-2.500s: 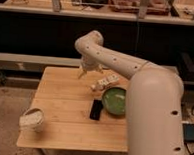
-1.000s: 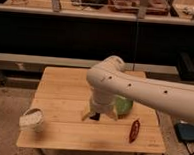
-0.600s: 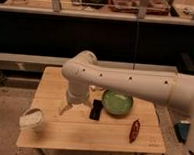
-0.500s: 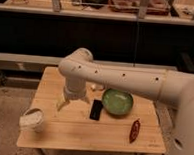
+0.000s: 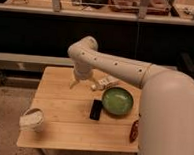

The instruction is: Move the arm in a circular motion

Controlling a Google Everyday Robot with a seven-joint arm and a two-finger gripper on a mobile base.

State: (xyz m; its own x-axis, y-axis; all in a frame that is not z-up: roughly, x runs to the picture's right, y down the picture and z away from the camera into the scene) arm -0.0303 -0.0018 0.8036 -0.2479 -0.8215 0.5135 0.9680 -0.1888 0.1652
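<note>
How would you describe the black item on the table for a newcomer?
On the wooden table, find the green bowl; the flat black rectangle lies just left of it, in front of the gripper hanging over the table's far side. Unlike its neighbours, it is black and flat.

Table (image 5: 59, 97): green bowl (image 5: 117, 100) beside black phone (image 5: 95, 109); round white container (image 5: 32, 120) front-left (near edge); reddish item (image 5: 134, 130) front-right.
</note>
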